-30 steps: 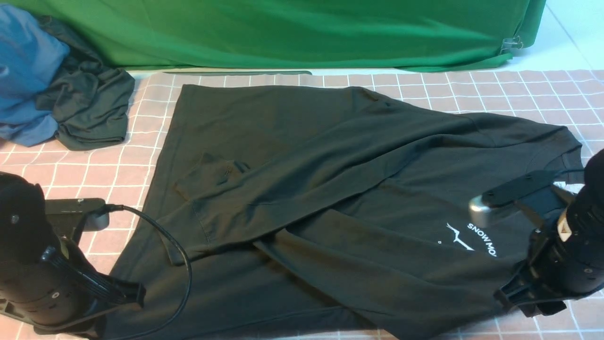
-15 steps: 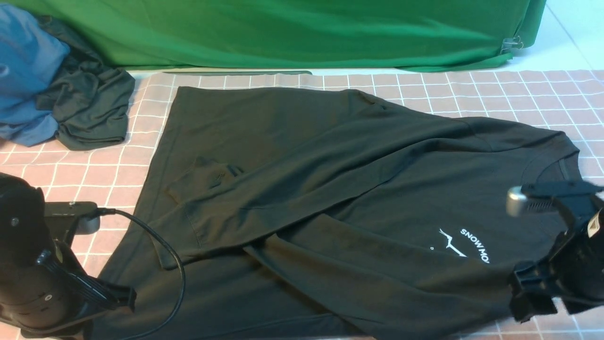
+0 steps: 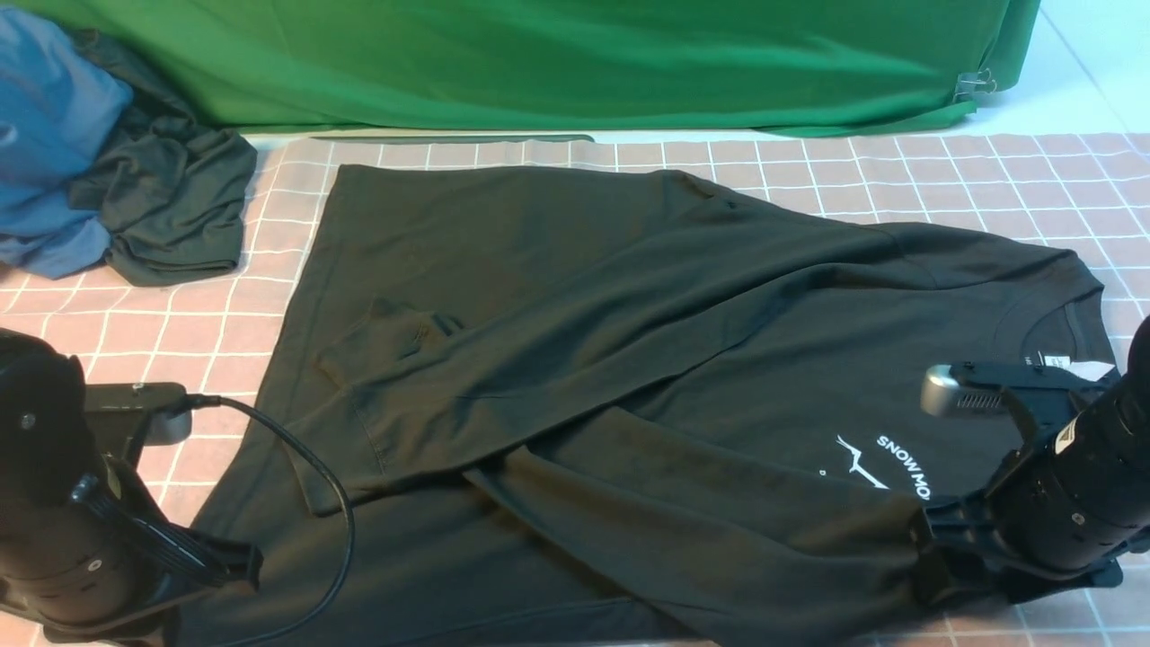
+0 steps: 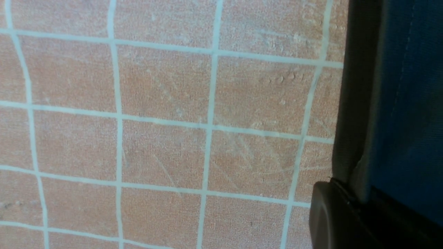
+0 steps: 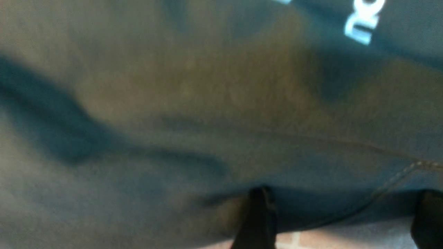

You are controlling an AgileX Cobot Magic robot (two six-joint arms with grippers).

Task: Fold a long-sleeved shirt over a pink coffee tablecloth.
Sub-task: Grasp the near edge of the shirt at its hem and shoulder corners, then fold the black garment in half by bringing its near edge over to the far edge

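The black long-sleeved shirt (image 3: 575,341) lies spread on the pink coffee tablecloth (image 3: 943,171), both sleeves crossed over its body and the white print to the right. My left gripper (image 3: 225,566) sits at the shirt's near left hem, shut on that edge. In the left wrist view one finger (image 4: 328,218) meets the hem of the shirt (image 4: 405,103) over the gridded tablecloth (image 4: 162,145). My right gripper (image 3: 939,553) is open at the near right edge. Its fingers straddle the shirt's edge (image 5: 207,103) just above the tablecloth (image 5: 311,238).
A green cloth (image 3: 575,63) hangs along the back, held by a metal clip (image 3: 975,85). A blue garment (image 3: 45,135) and a dark grey-green garment (image 3: 171,207) are heaped at the far left. A black cable (image 3: 332,503) loops from my left arm over the shirt.
My right gripper opened and dropped to the shirt's near right edge. The collar area settled flat. The shirt and my left arm shifted slightly left.
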